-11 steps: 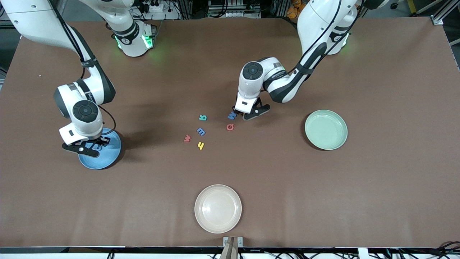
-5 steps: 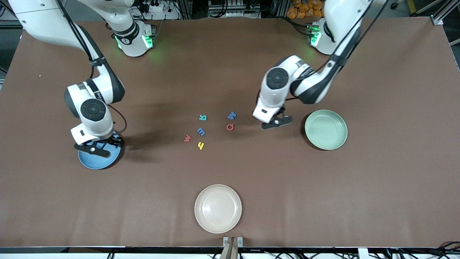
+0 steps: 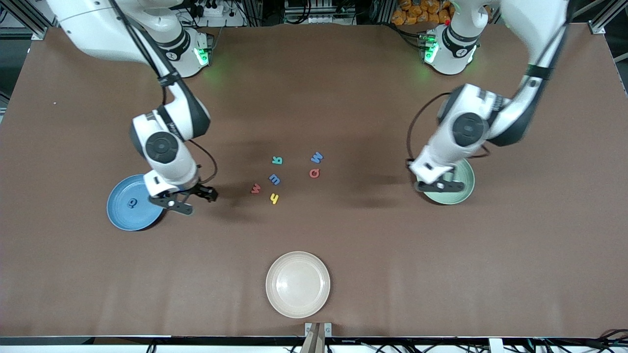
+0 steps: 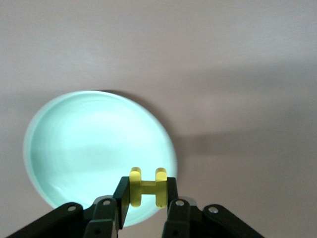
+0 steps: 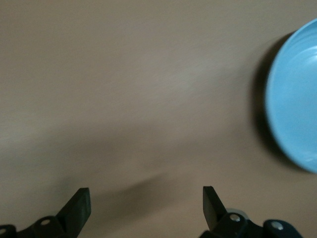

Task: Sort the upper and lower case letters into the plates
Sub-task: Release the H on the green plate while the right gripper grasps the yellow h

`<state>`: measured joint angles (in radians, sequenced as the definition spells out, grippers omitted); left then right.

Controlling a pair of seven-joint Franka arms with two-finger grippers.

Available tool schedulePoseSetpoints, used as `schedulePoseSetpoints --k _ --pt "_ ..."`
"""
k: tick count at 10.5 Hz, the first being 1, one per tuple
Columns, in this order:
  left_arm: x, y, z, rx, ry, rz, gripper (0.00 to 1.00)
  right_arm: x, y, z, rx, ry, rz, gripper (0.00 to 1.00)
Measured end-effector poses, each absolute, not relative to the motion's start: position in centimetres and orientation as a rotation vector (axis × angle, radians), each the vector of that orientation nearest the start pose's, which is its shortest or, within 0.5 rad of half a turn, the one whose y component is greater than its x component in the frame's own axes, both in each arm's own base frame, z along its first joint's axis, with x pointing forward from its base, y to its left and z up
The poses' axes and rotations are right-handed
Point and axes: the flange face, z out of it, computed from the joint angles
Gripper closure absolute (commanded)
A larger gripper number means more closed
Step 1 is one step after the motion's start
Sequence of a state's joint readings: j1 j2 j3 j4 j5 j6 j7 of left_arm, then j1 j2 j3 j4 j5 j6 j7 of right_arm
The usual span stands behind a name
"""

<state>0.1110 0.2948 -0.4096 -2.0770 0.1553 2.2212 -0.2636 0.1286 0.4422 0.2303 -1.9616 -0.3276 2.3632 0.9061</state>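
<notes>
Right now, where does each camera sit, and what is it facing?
Front: high across the table, facing both arms' bases; shows both arms.
Left wrist: on the left arm; left gripper holds a yellow letter over the green plate.
Right wrist: on the right arm; open right gripper, blue plate.
Shared: front shows both plates.

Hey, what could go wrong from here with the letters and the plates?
The left tool pinches the yellow H over the mint plate's rim rather than its middle, so a release now might bounce it out onto the table. The right tool, open and empty beside the blue plate, might nudge the red letter when reaching into the tight cluster.
</notes>
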Motion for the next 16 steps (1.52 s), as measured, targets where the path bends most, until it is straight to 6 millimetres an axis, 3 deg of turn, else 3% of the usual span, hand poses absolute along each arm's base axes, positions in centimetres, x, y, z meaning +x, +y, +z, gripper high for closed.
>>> schedulePoseSetpoints --k 1,2,3,4,7,9,12,14,16 --pt "55.1 -13.2 28.3 -3.102 0.240 0.180 1.00 57.3 22.9 24.3 -3.179 0.576 -0.114 0.00" --pt "55.0 -11.9 27.6 -3.111 0.258 0.166 0.85 56.8 24.8 23.2 -3.147 0.611 -0.121 0.00" --pt "54.6 -12.0 27.0 -3.116 0.268 0.156 0.64 56.5 26.2 22.1 -3.116 0.643 -0.122 0.00" --pt "54.1 -12.6 26.6 -3.120 0.280 0.157 0.01 56.6 27.6 21.5 -3.083 0.677 -0.116 0.00" --pt "53.7 -13.2 26.3 -3.136 0.277 0.158 0.00 58.4 32.6 22.5 -2.974 0.758 -0.087 0.00" --pt "53.6 -13.5 26.1 -3.139 0.266 0.153 0.00 58.0 36.0 22.5 -2.945 0.758 -0.046 0.00" --pt "53.2 -14.5 26.1 -3.162 0.208 0.160 0.00 56.5 38.8 19.3 -2.972 0.734 0.010 0.00" --pt "52.2 -18.0 26.2 -3.183 0.085 0.171 0.00 56.3 38.5 18.0 -3.002 0.745 0.047 0.00" --pt "50.7 -22.8 26.5 -3.195 -0.038 0.176 0.00 56.9 38.0 18.2 -3.006 0.760 0.044 0.00"
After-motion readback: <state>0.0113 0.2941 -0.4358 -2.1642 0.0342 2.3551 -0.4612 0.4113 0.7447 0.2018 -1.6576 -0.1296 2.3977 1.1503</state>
